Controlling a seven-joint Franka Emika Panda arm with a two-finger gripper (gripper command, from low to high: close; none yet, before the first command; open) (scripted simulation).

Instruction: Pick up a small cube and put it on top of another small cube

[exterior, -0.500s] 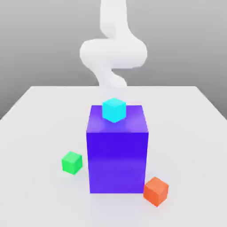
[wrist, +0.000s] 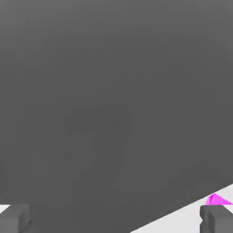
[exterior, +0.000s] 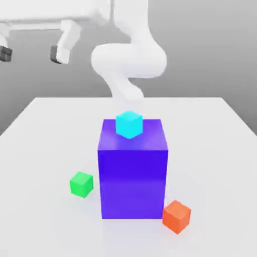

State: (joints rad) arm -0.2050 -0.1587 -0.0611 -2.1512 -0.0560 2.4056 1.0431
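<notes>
End effector (exterior: 31,52) upper left of the exterior frame, fingers spread, empty; green cube (exterior: 81,183) lower left on desk (exterior: 216,150) (beside blue block (exterior: 133,175)); magenta cube (wrist: 217,200) partly visible in hand view

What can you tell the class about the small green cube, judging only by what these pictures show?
The small green cube is a bright, plain, smooth-looking block with crisp edges, turned slightly so a corner faces the camera. It sits flat on the white table, at the exterior view's left of the big blue-purple block, apart from it. Nothing rests on it or touches it except the table.
</notes>
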